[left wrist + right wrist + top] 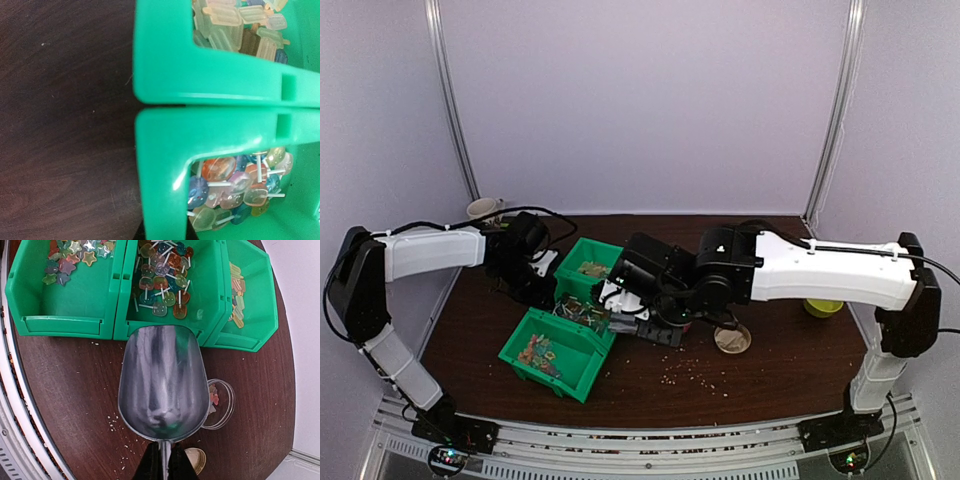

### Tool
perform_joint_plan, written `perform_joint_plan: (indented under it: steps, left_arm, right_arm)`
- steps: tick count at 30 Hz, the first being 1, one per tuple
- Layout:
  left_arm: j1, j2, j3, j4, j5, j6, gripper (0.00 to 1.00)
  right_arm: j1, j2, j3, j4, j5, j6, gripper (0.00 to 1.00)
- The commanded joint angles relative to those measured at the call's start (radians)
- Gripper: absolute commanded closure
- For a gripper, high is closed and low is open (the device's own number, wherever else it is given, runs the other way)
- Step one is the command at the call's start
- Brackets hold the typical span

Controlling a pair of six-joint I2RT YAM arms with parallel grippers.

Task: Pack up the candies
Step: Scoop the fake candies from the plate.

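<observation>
The candies lie in three green bins: stars in the left bin (65,262), lollipop shapes (162,277) in the middle bin (207,300), pale bars (236,295) in the right bin. My right gripper (164,449) is shut on the handle of an empty metal scoop (164,382), whose lip sits at the middle bin's front wall. A clear jar (223,402) with a few candies stands partly under the scoop's right side. My left gripper (165,235) has dark fingertips on either side of the middle bin's wall (160,165), beside the lollipop candies (240,185).
A small gold lid (199,458) lies near the scoop handle. Pale crumbs (112,422) are scattered on the dark table. A yellow-green dish (823,307) sits at the right and a white cup (483,208) at the back left. The bins (555,350) stand left of centre.
</observation>
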State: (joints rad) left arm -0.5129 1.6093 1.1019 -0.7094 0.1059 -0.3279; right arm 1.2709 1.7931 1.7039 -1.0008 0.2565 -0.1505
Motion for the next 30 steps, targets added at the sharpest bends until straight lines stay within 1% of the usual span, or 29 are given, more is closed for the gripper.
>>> perform_joint_plan:
  steps: [1, 10, 21, 23, 30]
  left_arm:
    - [-0.025, -0.059, 0.059, 0.049, 0.002, 0.009, 1.0]
    - [-0.062, -0.061, 0.092, 0.022, -0.055, 0.017, 1.0]
    - [-0.12, -0.058, 0.146, -0.017, -0.135, 0.036, 1.0]
    - [-0.126, -0.057, 0.147, -0.016, -0.142, 0.035, 1.0]
    - [-0.125, -0.029, 0.135, -0.013, -0.127, 0.026, 1.0]
  right_arm:
    - [0.012, 0.045, 0.09, -0.096, 0.077, 0.014, 1.0]
    - [0.02, 0.178, 0.219, -0.224, 0.139, -0.005, 1.0]
    - [0.02, 0.31, 0.372, -0.299, 0.195, -0.016, 1.0]
    - [0.02, 0.311, 0.408, -0.308, 0.176, -0.005, 1.0]
    - [0.027, 0.212, 0.367, -0.27, 0.127, -0.013, 1.0]
